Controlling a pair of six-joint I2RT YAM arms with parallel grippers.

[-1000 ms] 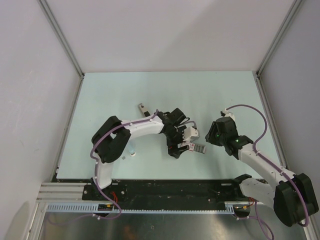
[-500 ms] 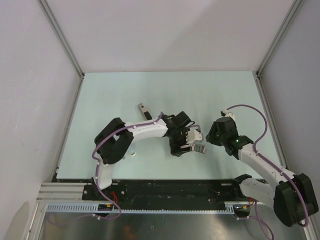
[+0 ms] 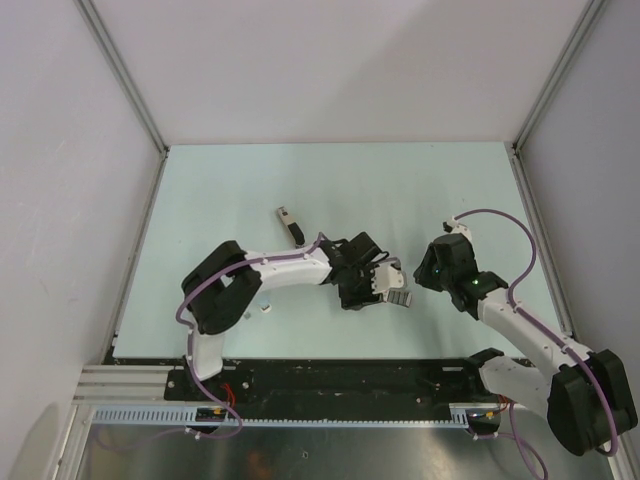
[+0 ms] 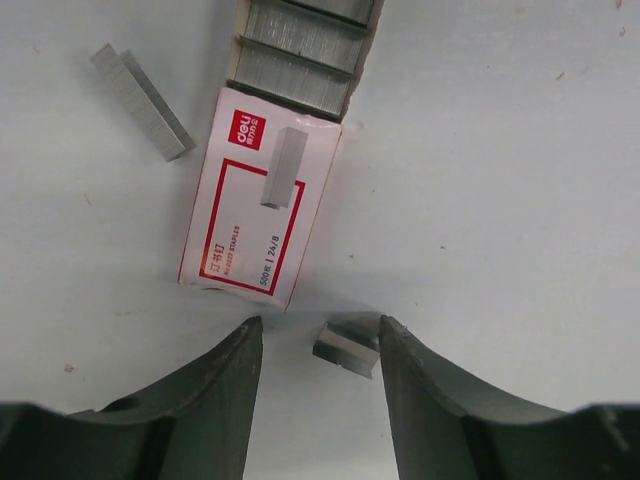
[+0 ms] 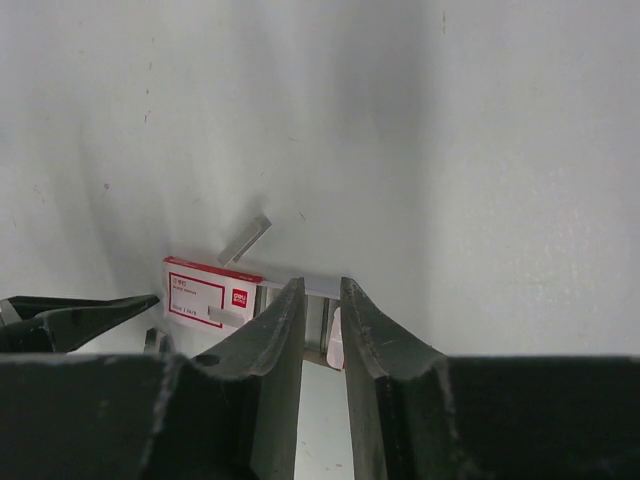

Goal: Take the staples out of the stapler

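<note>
1. box [image 4: 262, 205]: printed card, smooth, slight sheen.
2. staples [image 4: 142, 101] left of box and short strip [image 4: 347, 347] at its near corner: bare grey metal, ribbed, dull.
3. table [image 4: 500, 200] under box: matt, pale, lightly scuffed.

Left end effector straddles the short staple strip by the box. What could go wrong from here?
1. The short staple strip lies skewed between the fingers of the left end effector, close to one: closing may flick it away rather than pinch it.
2. The staple box corner sits just past the tips, its drawer open: a nudge could spill staples.
3. The right end effector hovers nearby: the two could collide.
</note>
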